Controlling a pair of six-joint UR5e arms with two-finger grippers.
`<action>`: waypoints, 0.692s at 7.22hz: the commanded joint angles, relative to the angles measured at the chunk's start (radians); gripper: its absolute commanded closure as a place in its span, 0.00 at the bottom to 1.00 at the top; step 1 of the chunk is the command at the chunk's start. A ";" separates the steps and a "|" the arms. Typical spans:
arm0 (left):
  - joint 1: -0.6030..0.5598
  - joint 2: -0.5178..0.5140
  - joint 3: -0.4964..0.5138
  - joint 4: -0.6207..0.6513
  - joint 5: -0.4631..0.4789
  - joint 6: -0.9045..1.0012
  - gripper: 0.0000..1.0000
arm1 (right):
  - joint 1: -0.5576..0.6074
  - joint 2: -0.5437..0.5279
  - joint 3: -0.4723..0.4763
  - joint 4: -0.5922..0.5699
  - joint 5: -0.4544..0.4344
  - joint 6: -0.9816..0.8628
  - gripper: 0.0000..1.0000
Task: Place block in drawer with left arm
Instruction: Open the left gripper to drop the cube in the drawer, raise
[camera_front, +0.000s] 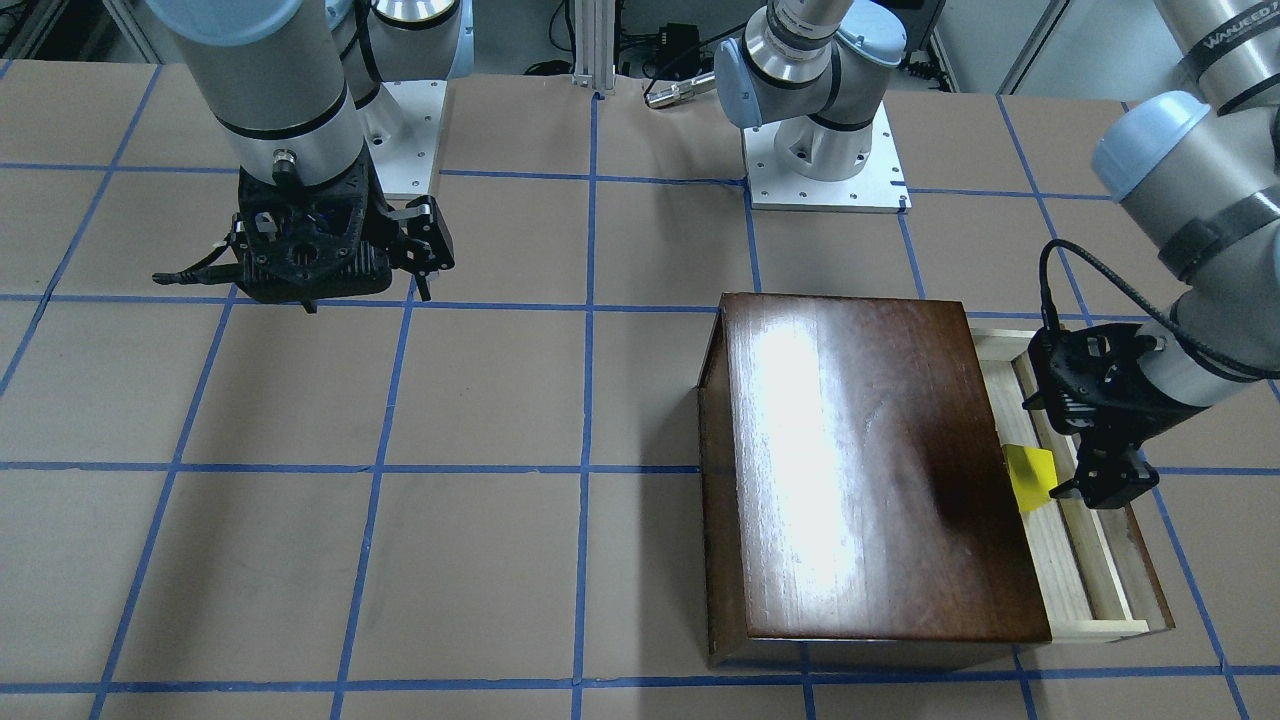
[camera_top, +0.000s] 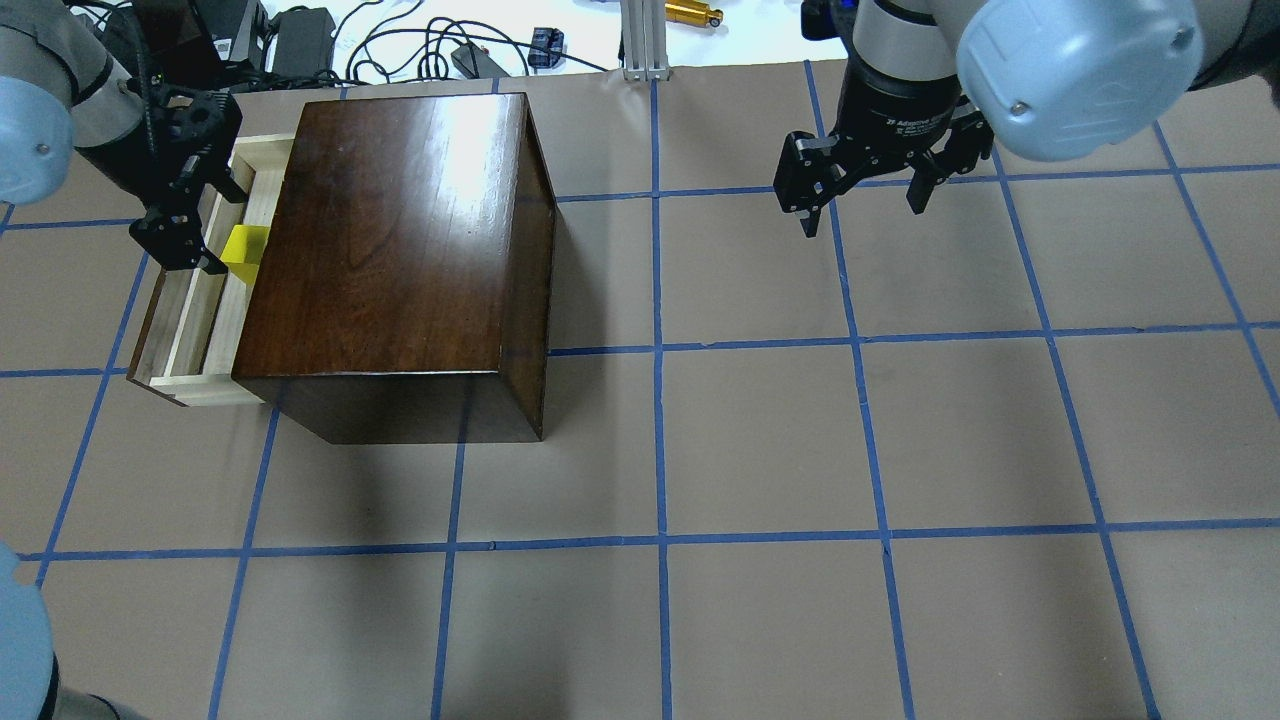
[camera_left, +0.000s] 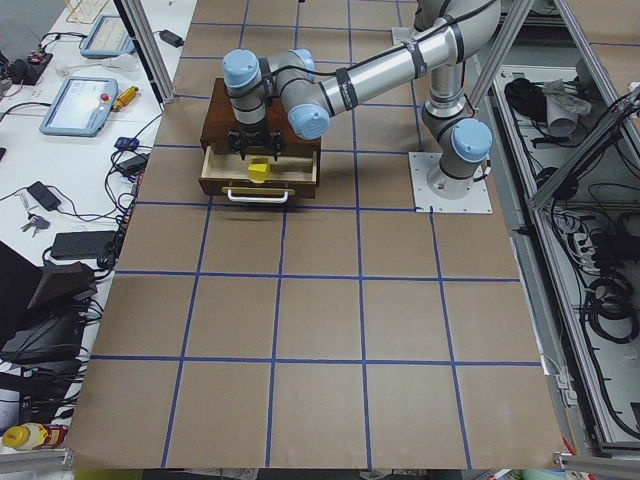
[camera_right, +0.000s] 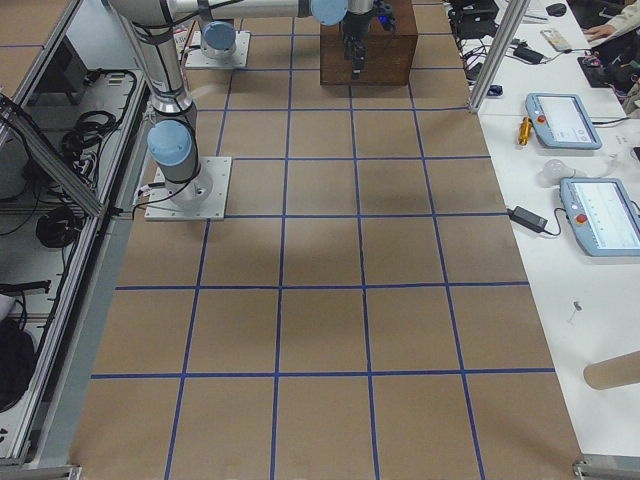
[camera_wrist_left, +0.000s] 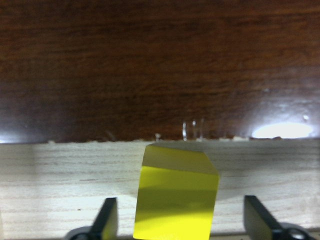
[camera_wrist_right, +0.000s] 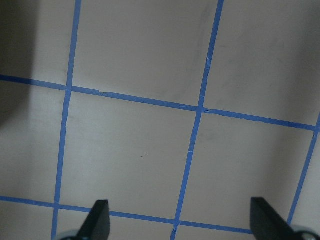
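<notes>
So the block sits in the pulled-out drawer, right up against the front of the box, and from the wrist view it looks a bit crooked. The left pincer straddles it with the jaws spread wide, a gap on both sides, gripping nothing.

What I'd worry about: if the arm backs off at a slant, a finger could clip the block and tip it, or bump the drawer's wall and shove the whole box. And if the block really is leaning on the box edge (hard to be sure), it could jam once the drawer gets pushed in.

The right pincer hangs wide open and empty over the surface, well apart, so no trouble there.

Writing: a strap on the left arm reads something like "WANJEED", cut off. There's tiny white print on the right wrist, but I can't read it.
</notes>
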 joint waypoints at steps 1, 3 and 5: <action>-0.011 0.096 0.120 -0.251 0.004 -0.139 0.00 | 0.000 0.000 0.000 0.000 0.000 0.001 0.00; -0.045 0.182 0.128 -0.375 0.004 -0.415 0.00 | 0.000 0.000 0.000 0.000 0.000 -0.001 0.00; -0.111 0.218 0.105 -0.388 0.009 -0.831 0.00 | 0.000 0.000 0.000 0.000 0.000 -0.001 0.00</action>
